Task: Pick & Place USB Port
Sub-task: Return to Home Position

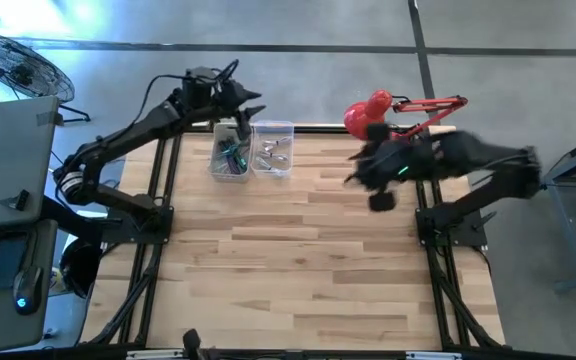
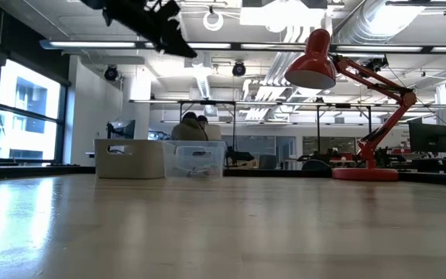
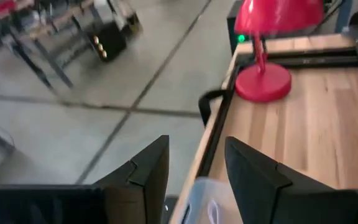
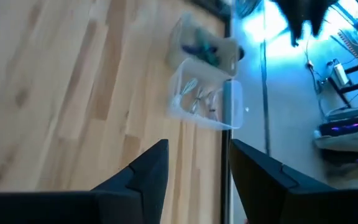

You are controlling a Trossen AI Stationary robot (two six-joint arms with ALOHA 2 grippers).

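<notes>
Two small bins stand side by side at the table's far edge. The left bin [image 1: 229, 152] [image 2: 129, 158] [image 4: 207, 47] holds dark and green pieces. The clear bin [image 1: 273, 150] [image 2: 196, 159] [image 4: 205, 103] holds small silvery pieces. My left gripper [image 1: 252, 104] [image 2: 178, 45] [image 3: 197, 177] hovers high above the bins at the far edge, open and empty; the clear bin's rim [image 3: 199, 200] shows just past its fingers. My right gripper [image 1: 356, 172] [image 4: 199, 171] hangs in the air right of the bins, pointing toward them, open and empty.
A red desk lamp [image 1: 370, 115] [image 2: 316, 62] [image 3: 265, 79] stands at the far right edge, close behind my right arm. Bare wooden tabletop [image 1: 288, 260] stretches across the middle and near side. Black frame rails run along the table's left and right sides.
</notes>
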